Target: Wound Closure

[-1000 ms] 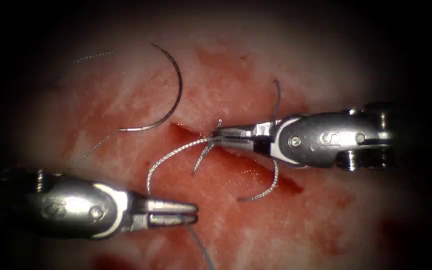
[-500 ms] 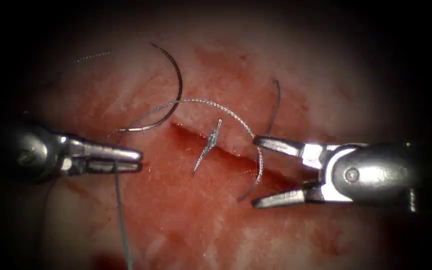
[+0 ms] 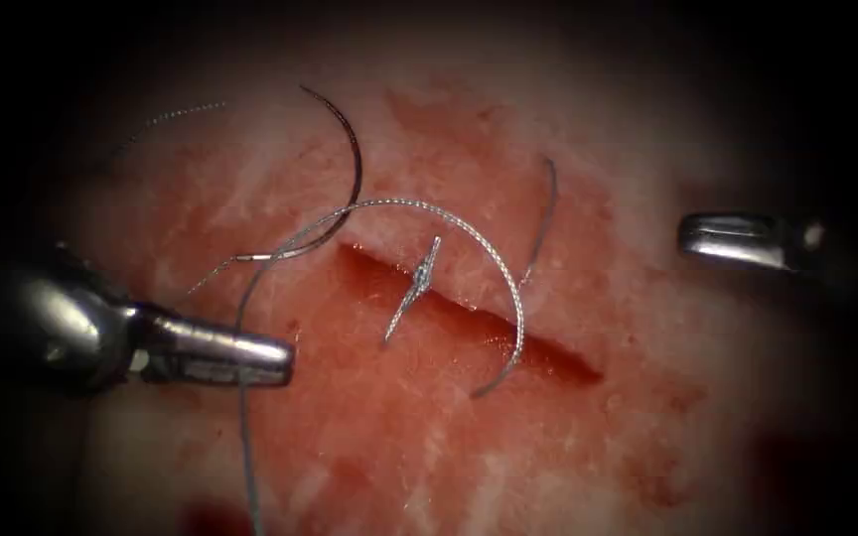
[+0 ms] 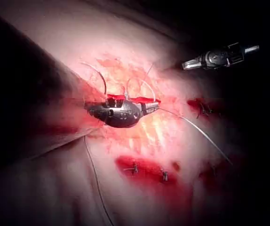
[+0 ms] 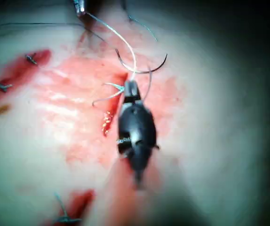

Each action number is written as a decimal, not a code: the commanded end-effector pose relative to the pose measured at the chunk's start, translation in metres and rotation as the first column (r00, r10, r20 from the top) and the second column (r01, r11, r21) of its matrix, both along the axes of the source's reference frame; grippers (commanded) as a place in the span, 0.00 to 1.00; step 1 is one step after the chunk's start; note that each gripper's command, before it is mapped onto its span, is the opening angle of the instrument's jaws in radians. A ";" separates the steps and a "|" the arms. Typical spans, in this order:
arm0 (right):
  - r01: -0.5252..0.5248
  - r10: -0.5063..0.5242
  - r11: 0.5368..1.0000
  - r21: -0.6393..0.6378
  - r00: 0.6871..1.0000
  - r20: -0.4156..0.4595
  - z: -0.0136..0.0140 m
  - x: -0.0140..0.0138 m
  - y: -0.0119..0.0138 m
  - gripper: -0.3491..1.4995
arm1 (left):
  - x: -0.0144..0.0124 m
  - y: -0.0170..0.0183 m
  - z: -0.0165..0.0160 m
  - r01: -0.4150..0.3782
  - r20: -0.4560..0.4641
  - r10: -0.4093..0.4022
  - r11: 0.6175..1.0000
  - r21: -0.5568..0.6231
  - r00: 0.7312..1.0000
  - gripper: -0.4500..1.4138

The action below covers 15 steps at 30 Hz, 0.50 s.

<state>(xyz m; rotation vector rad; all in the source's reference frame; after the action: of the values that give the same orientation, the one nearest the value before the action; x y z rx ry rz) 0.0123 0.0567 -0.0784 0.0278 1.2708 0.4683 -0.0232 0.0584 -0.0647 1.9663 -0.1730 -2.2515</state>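
**Knot-tying at the cut: left held thread, right backed off**

Left hand [image 3: 286,350] sat left of the cut [image 3: 548,352], closed tight on the thread [image 3: 449,213]. From that grip 1 strand dropped toward the bottom of the endoscope view. The other rose in a wide loop over the cut and came down on its right side.

A twisted knot [image 3: 419,283] lay across the cut near its left end.

Right hand [image 3: 689,236] was well right of the cut, apart from thread and tissue [image 3: 429,447], holding nothing. 1 s ago it gripped thread at the knot. 0.5 s ago it stood wide open beside the loop, and by now it had drawn away.

Needle [image 3: 355,184] lay loose on the tissue up and left of the cut, held by neither hand, not in the tissue, and unmoved over the second.

Judgement: mid-knot, between throws, with the loop slack. The next move called for a second grip on the free strand, and for tension that would not drag the needle or lift the knot.
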 end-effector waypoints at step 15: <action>0.099 -0.097 0.994 -0.046 0.994 0.046 0.0055 0.0140 0.0013 0.00 | -0.0051 -0.0025 -0.0043 -0.076 0.016 0.076 0.996 -0.037 0.997 0.05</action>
<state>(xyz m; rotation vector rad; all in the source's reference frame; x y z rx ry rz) 0.0254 0.0579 -0.0732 0.0393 1.2245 0.3499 -0.0279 0.0564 -0.0697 1.9372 -0.1395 -2.1705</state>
